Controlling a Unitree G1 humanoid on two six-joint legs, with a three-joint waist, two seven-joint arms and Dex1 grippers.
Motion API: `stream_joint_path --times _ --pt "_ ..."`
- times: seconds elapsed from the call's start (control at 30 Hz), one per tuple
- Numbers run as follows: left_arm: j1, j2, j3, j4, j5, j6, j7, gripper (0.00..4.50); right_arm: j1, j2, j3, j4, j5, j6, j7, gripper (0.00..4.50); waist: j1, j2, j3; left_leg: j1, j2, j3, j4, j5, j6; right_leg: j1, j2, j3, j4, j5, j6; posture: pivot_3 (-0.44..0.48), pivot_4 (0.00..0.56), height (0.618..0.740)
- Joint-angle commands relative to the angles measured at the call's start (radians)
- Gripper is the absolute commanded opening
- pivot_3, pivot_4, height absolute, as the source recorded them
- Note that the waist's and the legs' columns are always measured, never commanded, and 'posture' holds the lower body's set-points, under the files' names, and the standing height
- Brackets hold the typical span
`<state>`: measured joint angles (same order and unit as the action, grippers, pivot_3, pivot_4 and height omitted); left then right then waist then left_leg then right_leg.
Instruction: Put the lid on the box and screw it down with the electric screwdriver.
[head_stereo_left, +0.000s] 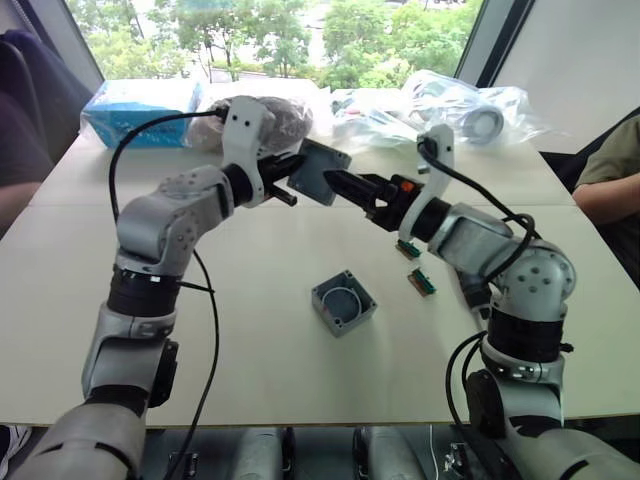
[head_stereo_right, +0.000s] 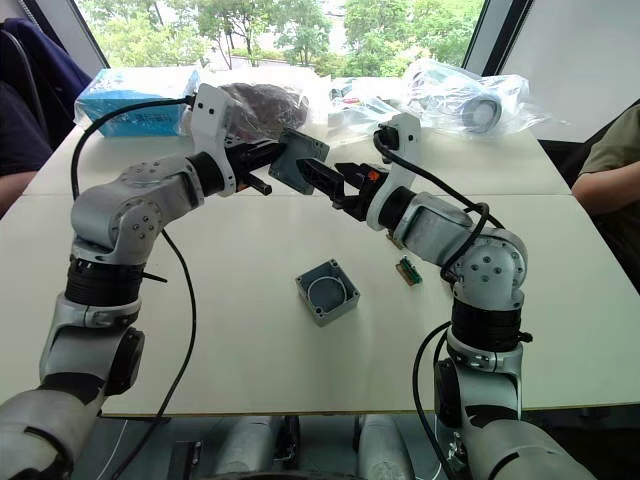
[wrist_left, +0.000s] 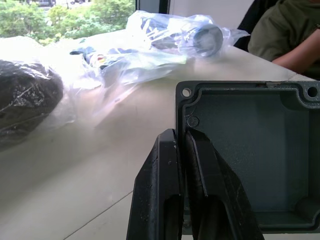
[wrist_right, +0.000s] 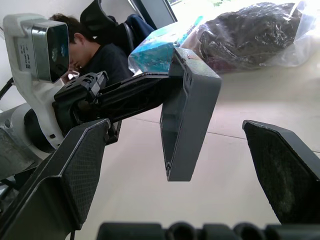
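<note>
Left gripper (head_stereo_left: 290, 180) clamps rim of lid (head_stereo_left: 320, 171), held aloft. Right gripper (head_stereo_left: 340, 184) wide apart, lid between its fingers (wrist_right: 75, 170), untouched. Handover advice: close square on opposite edges before left releases. Box (head_stereo_left: 343, 302) on table below, open. Electric screwdriver indistinct near right gripper.

Grey lid (head_stereo_left: 322, 170) held aloft on edge; open grey box (head_stereo_left: 343, 302) upright on table centre.
</note>
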<state>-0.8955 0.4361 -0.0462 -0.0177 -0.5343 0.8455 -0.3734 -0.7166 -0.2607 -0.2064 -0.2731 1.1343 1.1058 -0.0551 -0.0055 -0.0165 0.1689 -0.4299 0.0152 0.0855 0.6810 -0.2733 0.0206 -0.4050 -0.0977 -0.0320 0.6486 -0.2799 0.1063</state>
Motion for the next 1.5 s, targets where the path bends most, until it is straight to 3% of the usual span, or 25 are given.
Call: stream_joint_path --times 0.03,0.27,0.3,0.47,0.63,0.67,0.93,1.07,1.13,1.23,1.33,1.5 --pt "-0.02 -0.014 0.033 -0.032 0.004 -0.01 -0.017 0.05 0.004 -0.005 -0.009 -0.04 0.014 -0.006 -0.01 4.5 -0.003 0.0 0.0 0.0 0.0 0.0 0.0 0.0 0.0 0.0 0.0 0.0 0.0 0.0 0.0 0.0 0.15 0.74" --pt "-0.028 -0.05 0.056 -0.044 -0.003 0.009 -0.017 0.05 0.023 -0.006 -0.001 -0.054 0.008 -0.013 -0.013 4.5 -0.006 0.0 0.0 0.0 0.0 0.0 0.0 0.0 0.0 0.0 0.0 0.0 0.0 0.0 0.0 0.0 0.15 0.74" --pt "-0.026 -0.051 0.059 -0.048 -0.004 0.012 -0.019 0.0 0.025 -0.001 -0.003 -0.055 0.009 -0.016 -0.018 4.0 -0.006 0.0 0.0 0.0 0.0 0.0 0.0 0.0 0.0 0.0 0.0 0.0 0.0 0.0 0.0 0.0 0.15 0.74" --pt "-0.025 -0.053 0.07 -0.05 -0.003 0.023 -0.023 0.0 0.027 0.015 -0.009 -0.061 0.017 -0.034 -0.025 2.4 -0.006 0.0 0.0 0.0 0.0 0.0 0.0 0.0 0.0 0.0 0.0 0.0 0.0 0.0 0.0 0.0 0.15 0.74" --pt "-0.029 -0.06 0.08 -0.052 -0.007 0.031 -0.022 0.0 0.03 0.027 -0.003 -0.063 0.019 -0.047 -0.03 0.33 -0.006 0.0 0.0 0.0 0.0 0.0 0.0 0.0 0.0 0.0 0.0 0.0 0.0 0.0 0.0 0.0 0.15 0.74" --pt "-0.029 -0.062 0.081 -0.054 -0.008 0.033 -0.024 0.0 0.032 0.031 0.0 -0.064 0.021 -0.049 -0.031 0.11 -0.006 0.0 0.0 0.0 0.0 0.0 0.0 0.0 0.0 0.0 0.0 0.0 0.0 0.0 0.0 0.0 0.15 0.74" --pt "-0.018 -0.07 0.11 -0.06 -0.036 0.056 -0.036 0.0 0.038 0.046 0.013 -0.074 0.001 -0.075 -0.032 0.11 -0.006 0.0 0.0 0.0 0.0 0.0 0.0 0.0 0.0 0.0 0.0 0.0 0.0 0.0 0.0 0.0 0.15 0.74" --pt "-0.01 -0.077 0.163 -0.046 -0.075 0.074 -0.052 1.24 0.045 0.06 0.016 -0.079 -0.003 -0.088 -0.036 0.11 -0.006 0.0 0.0 0.0 0.0 0.0 0.0 0.0 0.0 0.0 0.0 0.0 0.0 0.0 0.0 0.0 0.15 0.74" --pt "-0.008 -0.071 0.188 -0.041 -0.096 0.077 -0.063 2.12 0.048 0.062 0.017 -0.081 -0.003 -0.094 -0.035 0.11 -0.007 0.0 0.0 0.0 0.0 0.0 0.0 0.0 0.0 0.0 0.0 0.0 0.0 0.0 0.0 0.0 0.15 0.74" --pt "-0.01 -0.087 0.303 -0.014 -0.196 0.102 -0.06 3.2 0.053 0.054 0.024 -0.093 -0.021 -0.106 -0.026 0.11 -0.007 0.0 0.0 -0.001 0.0 0.0 0.0 0.0 0.0 0.0 0.0 0.0 0.0 0.0 0.0 0.0 0.15 0.74" --pt "-0.001 -0.041 0.401 0.027 -0.299 0.176 -0.099 4.43 0.064 0.042 0.023 -0.112 -0.039 -0.122 -0.031 0.11 -0.009 0.0 0.0 0.0 0.001 0.0 0.0 0.0 0.0 -0.001 0.0 0.0 0.0 0.0 0.0 0.0 0.15 0.74" --pt "-0.022 0.02 0.41 0.072 -0.316 0.196 -0.122 4.43 0.138 -0.037 0.007 -0.231 -0.043 -0.121 -0.015 0.11 -0.002 0.0 0.0 -0.001 0.0 0.0 -0.001 0.0 0.0 -0.001 0.0 0.0 0.0 0.0 0.0 0.0 0.15 0.74"
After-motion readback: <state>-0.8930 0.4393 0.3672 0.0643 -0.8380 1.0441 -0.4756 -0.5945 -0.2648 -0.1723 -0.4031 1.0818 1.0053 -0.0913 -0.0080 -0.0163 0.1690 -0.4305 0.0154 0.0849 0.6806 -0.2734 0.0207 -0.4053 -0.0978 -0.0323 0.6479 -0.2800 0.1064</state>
